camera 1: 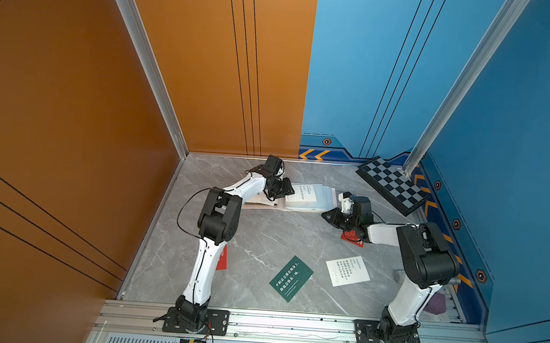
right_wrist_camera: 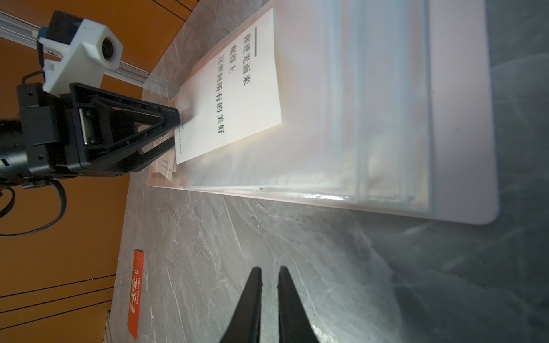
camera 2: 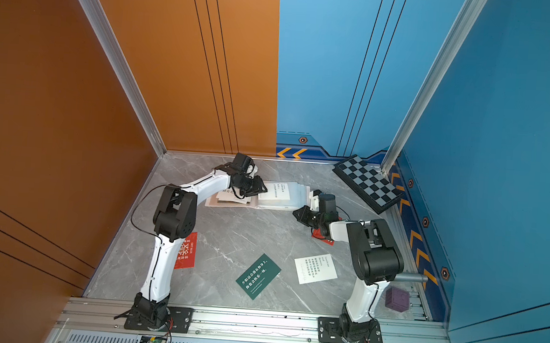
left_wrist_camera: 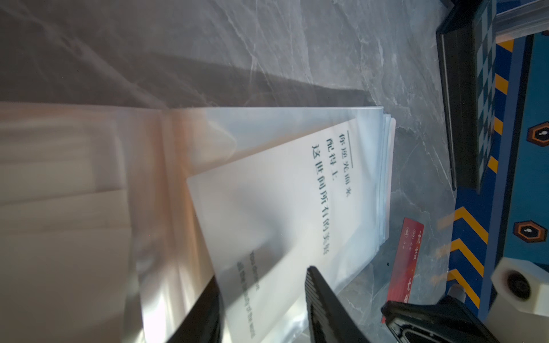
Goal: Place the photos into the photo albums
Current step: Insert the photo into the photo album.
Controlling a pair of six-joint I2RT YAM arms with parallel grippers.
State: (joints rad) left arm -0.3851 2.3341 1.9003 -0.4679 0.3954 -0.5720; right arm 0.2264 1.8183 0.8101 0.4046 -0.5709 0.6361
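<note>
The photo album [camera 1: 321, 203] [camera 2: 296, 200] lies open at the back of the table, its clear sleeve pages up. A white photo [camera 1: 302, 193] [left_wrist_camera: 282, 213] [right_wrist_camera: 234, 98] with black print rests askew on the right-hand pages; whether it sits inside a sleeve I cannot tell. My left gripper [camera 1: 288, 193] [left_wrist_camera: 261, 274] [right_wrist_camera: 173, 129] stands open, its jaws wide on either side of that photo's near edge. My right gripper [camera 1: 324, 214] [right_wrist_camera: 269, 268] hovers shut and empty over bare table in front of the album. Another white photo [camera 2: 232, 197] lies on the left-hand page.
On the table lie a green photo [camera 1: 291, 278], a white photo [camera 1: 348, 270], a red photo [camera 2: 186, 250] beside the left arm and a red photo [camera 1: 350, 239] under the right arm. A checkered board [camera 1: 393, 184] leans at the back right. A purple cube [camera 2: 397, 299] sits by the right base.
</note>
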